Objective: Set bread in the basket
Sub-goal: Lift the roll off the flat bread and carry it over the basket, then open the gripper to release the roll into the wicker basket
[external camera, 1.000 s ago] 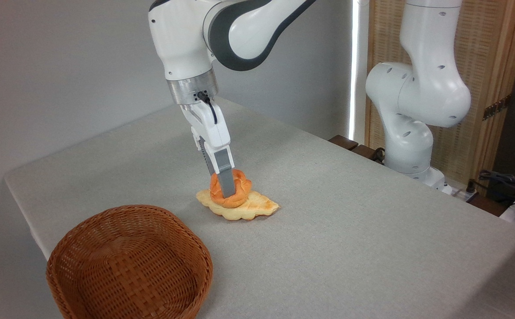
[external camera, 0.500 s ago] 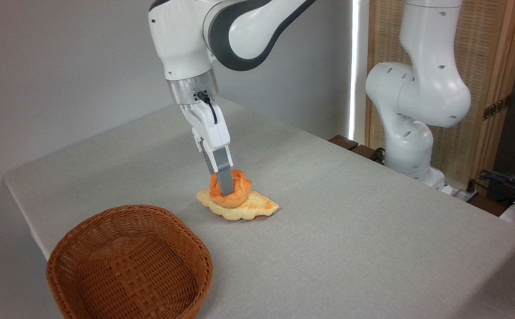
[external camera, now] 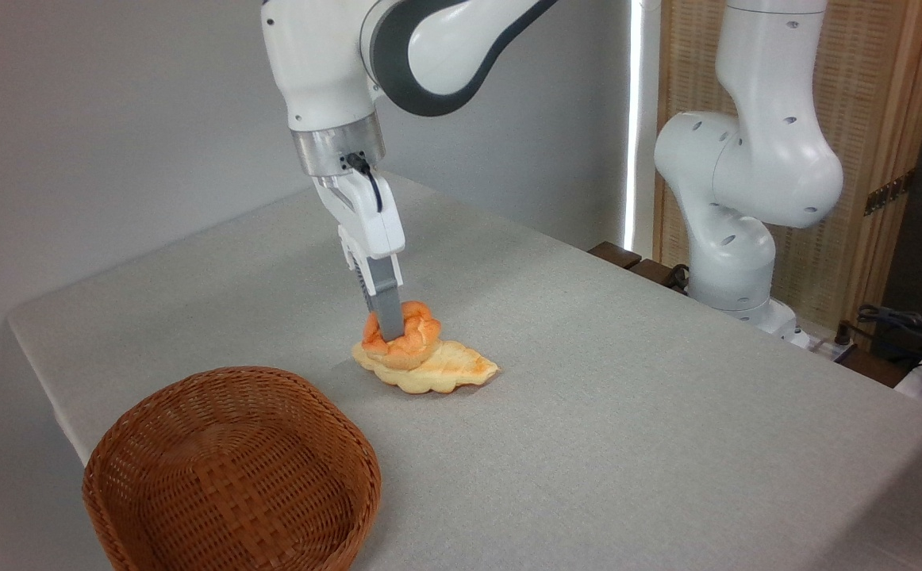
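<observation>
The bread (external camera: 413, 337), a small orange-golden knotted bun, sits tilted on a flat pale leaf-shaped bread (external camera: 445, 373) near the table's middle. My gripper (external camera: 391, 327) is shut on the bun, and its grey near finger (external camera: 387, 305) crosses the bun's front. The far finger is hidden behind the bun. The reddish-brown wicker basket (external camera: 231, 468) stands empty at the front left corner of the table, well apart from the gripper.
The grey table (external camera: 628, 412) reaches to the right and front. Its left edge runs close past the basket. The arm's white base (external camera: 739, 230) stands behind the table's right side, with cables (external camera: 905, 325) at the far right.
My gripper has risen and shifted a little left with the bun in it. The bun has tilted on the flat bread.
</observation>
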{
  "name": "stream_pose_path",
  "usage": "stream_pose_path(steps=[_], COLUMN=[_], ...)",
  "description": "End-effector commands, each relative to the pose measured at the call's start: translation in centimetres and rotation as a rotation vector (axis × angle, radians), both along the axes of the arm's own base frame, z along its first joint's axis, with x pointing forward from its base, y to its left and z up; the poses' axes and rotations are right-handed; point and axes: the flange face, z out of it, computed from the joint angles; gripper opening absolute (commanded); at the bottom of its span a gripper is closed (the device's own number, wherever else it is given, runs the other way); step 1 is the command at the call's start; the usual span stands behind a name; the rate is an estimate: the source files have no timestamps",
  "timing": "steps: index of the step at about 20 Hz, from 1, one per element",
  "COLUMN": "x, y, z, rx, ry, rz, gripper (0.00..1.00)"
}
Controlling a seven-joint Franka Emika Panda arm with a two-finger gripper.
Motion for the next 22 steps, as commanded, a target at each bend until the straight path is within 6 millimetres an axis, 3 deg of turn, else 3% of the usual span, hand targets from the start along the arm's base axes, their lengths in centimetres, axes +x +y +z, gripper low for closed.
stream_pose_path(steps=[1,4,6,9,11,15,18,20,22], x=[1.6,5.1,8.0,12.3,13.8,15.9,16.2,16.3,16.1], y=[1.1,3.0,3.2,2.8,2.5,2.0,-0.3,-0.9,-2.4], z=[3.6,7.2,8.0,7.4,6.1,3.3,1.3,0.7,0.0], rx=[-0.016,-0.047,-0.042,0.031,0.044,0.101,0.083,0.07,0.052], ry=[-0.077,-0.151,-0.18,-0.213,-0.215,-0.263,-0.256,-0.26,-0.257], rz=[0.02,0.064,0.064,0.028,0.012,-0.036,-0.072,-0.05,-0.021], gripper=[0.07,0.08,0.11,0.11,0.22,0.52,0.7,0.95,1.0])
